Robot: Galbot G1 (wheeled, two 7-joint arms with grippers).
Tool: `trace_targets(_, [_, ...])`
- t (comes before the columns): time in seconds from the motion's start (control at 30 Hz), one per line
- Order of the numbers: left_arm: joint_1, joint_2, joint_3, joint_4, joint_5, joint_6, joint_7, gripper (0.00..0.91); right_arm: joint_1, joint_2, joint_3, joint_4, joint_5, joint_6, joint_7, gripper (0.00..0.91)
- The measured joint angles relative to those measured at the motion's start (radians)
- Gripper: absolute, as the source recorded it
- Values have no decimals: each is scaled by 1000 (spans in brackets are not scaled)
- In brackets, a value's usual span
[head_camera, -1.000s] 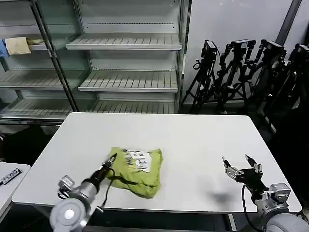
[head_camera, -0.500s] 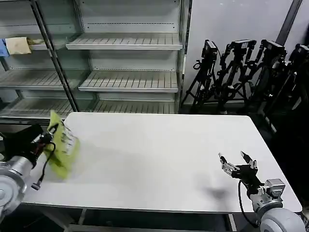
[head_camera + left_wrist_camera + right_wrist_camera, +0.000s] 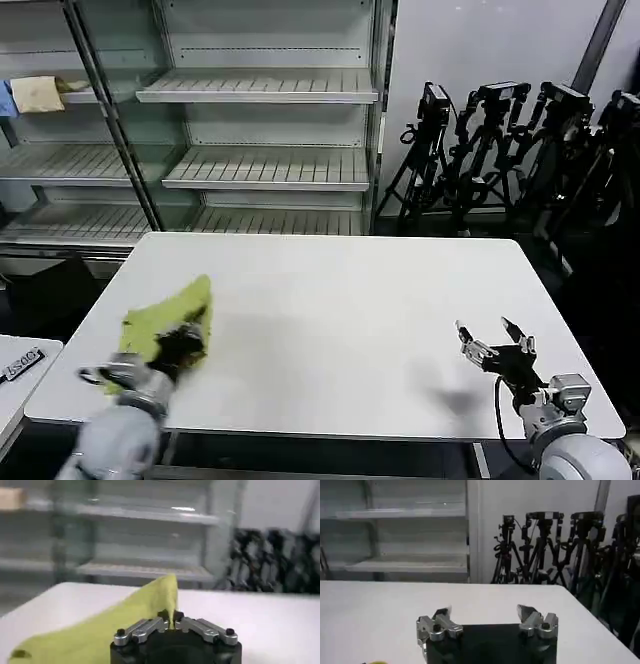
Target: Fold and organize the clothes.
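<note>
At the table's point(image 3: 330, 300) near-left corner, the left hand point(image 3: 183, 343) pinches the lime T-shirt point(image 3: 165, 317).

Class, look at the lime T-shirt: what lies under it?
The T-shirt is held up over the white table near its left edge, pinched by the left gripper. Whatever lies beneath the cloth is covered.

A white tabletop point(image 3: 380, 300) stands in front of pale metal shelving point(image 3: 265, 165) with slatted shelves and grey uprights. On an upper shelf at the far left lie a cream cloth point(image 3: 38, 94) and a blue cloth point(image 3: 5, 100). To the right, black tripods point(image 3: 500, 150) are clustered against a plain pale wall point(image 3: 480, 45). The floor under them is dark.
</note>
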Motion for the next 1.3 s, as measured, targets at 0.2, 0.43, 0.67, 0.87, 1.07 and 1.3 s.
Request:
trace_targets(0.2, [-76,-52,211,2,240,-3,5,50,-19,10,8,-9,-11,5,-5,907])
trace_targets(0.43, [-186,-115,372,52,372,21,-3,60,-39,20,20,-10,-17,7,-6,907])
trace_targets(0.67, [-282,-203,474,121,413,42,-24,907,-49,16,32,-1,-17,7,-5,907])
trace_targets(0.87, [-329,-269,514,134,364,34,-24,907,-55,11,39,8,-17,7,-5,907])
trace_targets(1.07, [-340,-299,518,142,275,-2,-35,907,-43,6,37,18,-23,8,-2,907])
trace_targets(1.3, [-292,-284,426,89,223,-71,-40,907,-28,18,22,24,-51,24,-4,907])
